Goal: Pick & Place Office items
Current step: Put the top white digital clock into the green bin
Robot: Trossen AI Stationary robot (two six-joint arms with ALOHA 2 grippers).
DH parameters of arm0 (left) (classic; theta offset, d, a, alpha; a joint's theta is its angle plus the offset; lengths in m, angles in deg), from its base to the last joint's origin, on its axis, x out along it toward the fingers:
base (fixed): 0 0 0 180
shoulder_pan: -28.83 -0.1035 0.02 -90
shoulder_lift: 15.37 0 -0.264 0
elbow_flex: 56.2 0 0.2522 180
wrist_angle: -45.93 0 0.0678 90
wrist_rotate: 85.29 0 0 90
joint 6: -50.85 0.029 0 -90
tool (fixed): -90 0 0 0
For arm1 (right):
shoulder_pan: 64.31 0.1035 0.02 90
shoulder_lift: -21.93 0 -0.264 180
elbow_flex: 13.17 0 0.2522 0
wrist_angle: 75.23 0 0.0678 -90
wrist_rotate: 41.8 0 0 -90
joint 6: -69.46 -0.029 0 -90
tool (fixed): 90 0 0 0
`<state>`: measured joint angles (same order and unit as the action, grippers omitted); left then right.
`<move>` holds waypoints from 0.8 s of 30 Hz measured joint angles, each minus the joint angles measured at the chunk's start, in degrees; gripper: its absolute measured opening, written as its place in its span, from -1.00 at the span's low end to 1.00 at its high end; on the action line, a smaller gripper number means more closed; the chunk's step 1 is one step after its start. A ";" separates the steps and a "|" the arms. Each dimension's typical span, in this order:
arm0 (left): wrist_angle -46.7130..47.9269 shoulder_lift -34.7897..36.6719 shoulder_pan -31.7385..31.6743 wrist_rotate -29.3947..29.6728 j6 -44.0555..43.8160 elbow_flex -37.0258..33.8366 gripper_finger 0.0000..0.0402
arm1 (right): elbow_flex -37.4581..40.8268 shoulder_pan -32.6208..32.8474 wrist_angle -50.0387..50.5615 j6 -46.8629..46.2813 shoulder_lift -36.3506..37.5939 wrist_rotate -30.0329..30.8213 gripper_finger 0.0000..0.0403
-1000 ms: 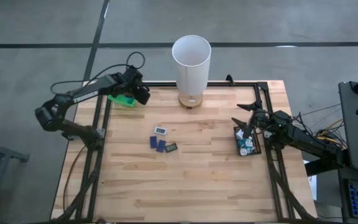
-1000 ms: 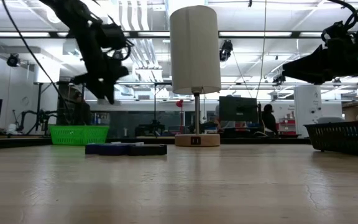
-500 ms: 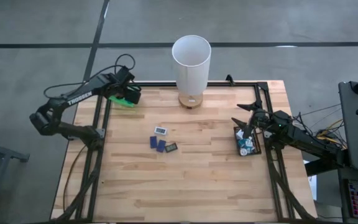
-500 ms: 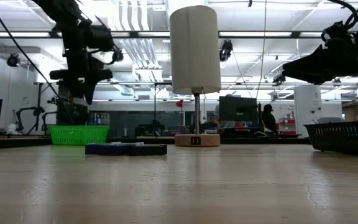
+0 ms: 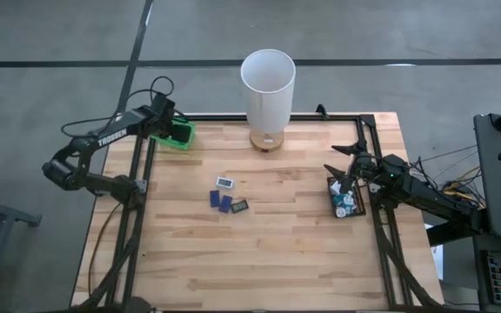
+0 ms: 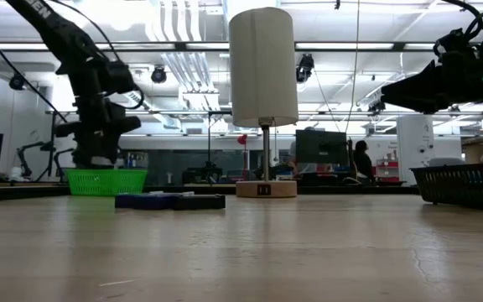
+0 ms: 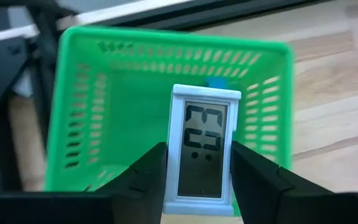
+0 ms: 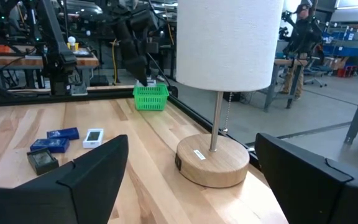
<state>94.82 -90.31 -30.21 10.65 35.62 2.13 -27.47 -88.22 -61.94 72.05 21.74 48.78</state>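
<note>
Gripping a grey clock (image 7: 202, 152) (wrist view only), left gripper (image 7: 197, 180) overhangs green basket (image 7: 79, 124)

black tray (image 5: 346, 198) contents — too small

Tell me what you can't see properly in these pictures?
- High view: left gripper hides what it holds; only its wrist view shows the small clock.
- Low view: black tray walls hide its contents.
- Left wrist view: clock hides part of the green basket floor.
</note>
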 joint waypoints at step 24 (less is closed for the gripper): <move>0.03 -2.90 -0.13 -1.51 1.54 -0.76 -0.19 | 0.00 -0.01 0.00 0.00 0.00 -0.02 0.71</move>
<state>94.84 -93.21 -30.35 9.13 37.16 1.37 -27.47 -88.23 -61.94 72.05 21.74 48.76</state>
